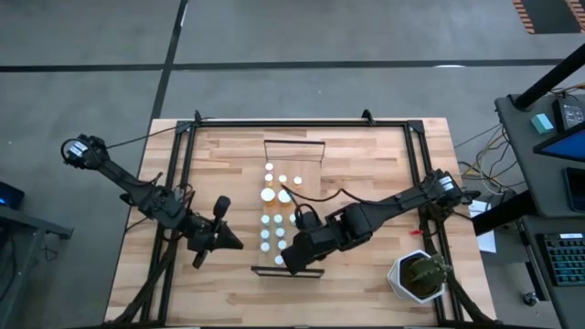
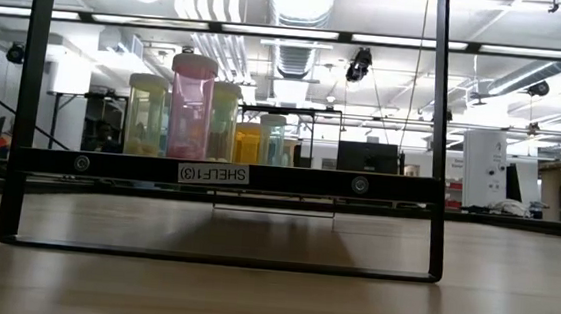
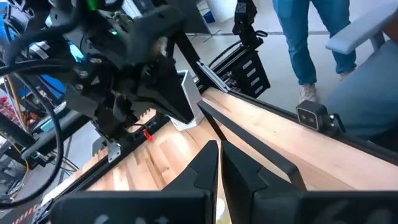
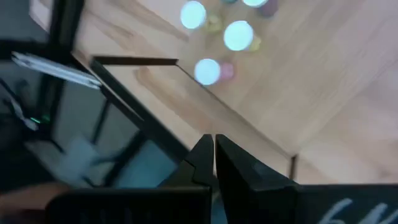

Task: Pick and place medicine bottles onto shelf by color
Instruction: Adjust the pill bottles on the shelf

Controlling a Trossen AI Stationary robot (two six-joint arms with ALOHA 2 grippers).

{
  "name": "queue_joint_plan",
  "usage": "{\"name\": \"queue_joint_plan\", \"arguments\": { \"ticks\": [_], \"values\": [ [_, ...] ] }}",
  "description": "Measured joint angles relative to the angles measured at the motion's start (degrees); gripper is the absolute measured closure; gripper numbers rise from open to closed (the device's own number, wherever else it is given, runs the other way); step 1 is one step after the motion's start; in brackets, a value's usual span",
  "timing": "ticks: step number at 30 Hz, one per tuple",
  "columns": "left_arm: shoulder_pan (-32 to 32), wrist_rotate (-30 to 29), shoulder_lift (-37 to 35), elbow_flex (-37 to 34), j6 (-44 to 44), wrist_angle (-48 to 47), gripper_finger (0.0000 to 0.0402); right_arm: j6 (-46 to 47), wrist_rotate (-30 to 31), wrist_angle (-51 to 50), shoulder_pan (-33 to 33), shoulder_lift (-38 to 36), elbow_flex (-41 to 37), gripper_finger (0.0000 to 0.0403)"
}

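A grey concrete floor (image 1: pixel 302 37) surrounds the slatted wooden table (image 1: pixel 366 283), crossed by dark seams at twelve o'clock and eleven o'clock. At three o'clock stands a dark desk (image 1: pixel 558 174) with a keyboard (image 1: pixel 559 256). Across the table, the low view shows an open workshop: white ducts (image 2: pixel 297 8) and long strip lights (image 2: pixel 509 52) overhead and a white cabinet (image 2: pixel 483 168) at three o'clock. A person's jeans-clad legs (image 3: pixel 305 37) stand beyond the table.

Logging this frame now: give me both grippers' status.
Left gripper: closed, holding nothing, beside the shelf.
Right gripper: closed, holding nothing, over the shelf's near end.
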Motion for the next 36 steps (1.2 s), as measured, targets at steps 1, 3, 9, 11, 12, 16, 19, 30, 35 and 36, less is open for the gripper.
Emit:
{"name": "queue_joint_plan", "arguments": {
  "ticks": [1, 3, 9, 11, 12, 16, 19, 30, 35, 36],
  "values": [
    [-0.2, 0.0, -0.5, -0.1, 0.0, -0.6, 0.0400, 2.0, 0.0, 0.2, 0.0, 0.1, 0.3, 0.0394],
    [-0.4, 0.0, -1.5, -0.3, -0.5, -2.7, 0.0400, 4.8, 0.4, 0.1, 0.1, 0.1, 0.5, 0.0394],
    [-0.6, 0.1, -3.7, -0.3, -1.1, -5.1, 0.0400, 7.4, 4.8, 0.2, 0.0, 0.2, -0.1, 0.0394],
    [-0.6, 0.2, -4.3, -0.3, -1.1, -5.8, 0.0400, 7.4, 6.1, 0.2, -0.1, 0.7, -0.3, 0.0394],
    [-0.6, 0.2, -4.6, -0.4, -1.0, -5.9, 0.0400, 7.4, 6.3, 0.2, -0.2, 0.9, -0.3, 0.0394],
    [-0.6, 0.2, -5.6, -0.5, 0.4, -6.3, 0.0400, 7.0, 5.0, 1.6, -0.7, 3.7, 0.0, 0.0394],
    [-0.6, 0.2, -6.3, -0.5, 0.7, -6.2, 0.0400, 5.0, 2.0, 1.4, -1.2, 6.6, 2.2, 0.0394],
    [-0.6, 0.2, -7.4, -0.6, 1.0, -6.2, 0.0400, 3.1, 1.1, -5.8, -1.9, 11.9, 10.9, 0.0394],
    [-0.6, 0.2, -7.2, -0.7, 1.0, -6.2, 0.0400, 2.2, -1.7, -6.2, -2.1, 14.5, 10.4, 0.0394],
    [-0.6, 0.2, -7.2, -0.7, 1.0, -6.2, 0.0400, 1.7, -2.1, -6.2, -2.2, 14.9, 10.2, 0.0394]
  ]
}}
